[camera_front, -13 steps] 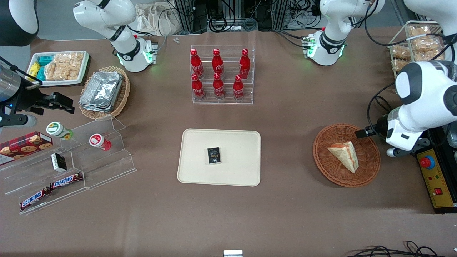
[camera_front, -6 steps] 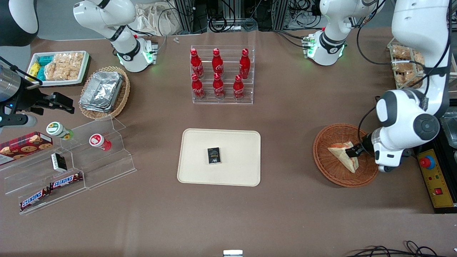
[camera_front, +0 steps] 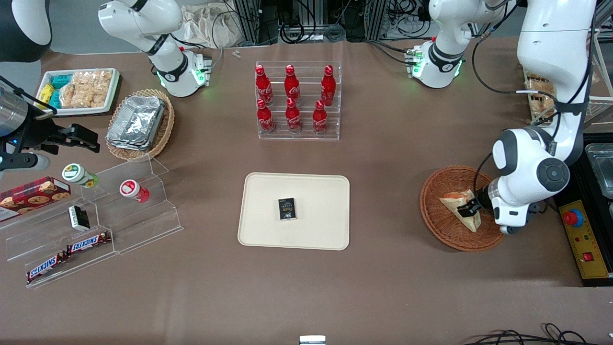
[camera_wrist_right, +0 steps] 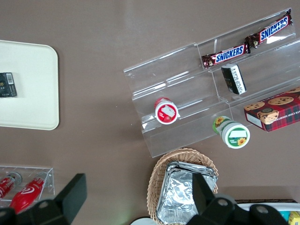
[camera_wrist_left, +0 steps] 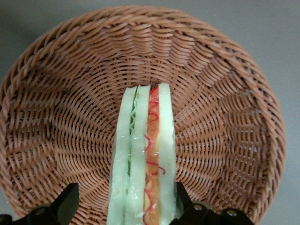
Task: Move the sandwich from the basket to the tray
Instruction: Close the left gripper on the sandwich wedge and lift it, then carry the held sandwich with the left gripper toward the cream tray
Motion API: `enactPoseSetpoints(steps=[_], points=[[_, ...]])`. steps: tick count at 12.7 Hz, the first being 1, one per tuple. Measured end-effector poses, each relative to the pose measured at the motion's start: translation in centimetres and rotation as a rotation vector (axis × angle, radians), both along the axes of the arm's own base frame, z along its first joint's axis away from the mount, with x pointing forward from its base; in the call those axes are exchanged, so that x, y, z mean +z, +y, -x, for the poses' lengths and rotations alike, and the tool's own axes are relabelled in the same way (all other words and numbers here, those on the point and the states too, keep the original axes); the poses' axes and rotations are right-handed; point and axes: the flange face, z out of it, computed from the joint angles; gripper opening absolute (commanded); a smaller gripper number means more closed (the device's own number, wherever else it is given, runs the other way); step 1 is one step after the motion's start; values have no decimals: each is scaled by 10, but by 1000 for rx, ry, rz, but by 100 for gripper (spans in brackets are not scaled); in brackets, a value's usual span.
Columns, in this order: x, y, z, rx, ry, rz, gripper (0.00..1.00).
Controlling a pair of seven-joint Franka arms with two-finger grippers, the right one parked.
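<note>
While end effector (camera_wrist_left: 126, 211) straddles it, wrapped sandwich (camera_wrist_left: 143, 159), orange-green edge

- The left arm is bent at the elbow, wrist angled down.
- Its gripper (camera_front: 467, 209) (camera_wrist_left: 126, 211) is low, fingers (camera_wrist_left: 65, 204) spread apart.

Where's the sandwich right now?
The sandwich lies in the basket, toward the working arm's end of the table. The gripper is down over it, open, one finger on each side.
</note>
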Motion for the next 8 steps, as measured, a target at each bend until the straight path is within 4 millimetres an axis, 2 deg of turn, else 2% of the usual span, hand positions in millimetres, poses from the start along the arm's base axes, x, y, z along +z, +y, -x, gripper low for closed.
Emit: enactPoseSetpoints(steps=[2,5,6,8], points=[[-1,0,1,22,-1,-1,49],[5,-2,1,32,8,0,31],[13,-2,0,30,30,1,28],[48,-5,-6,21,74,6,28]])
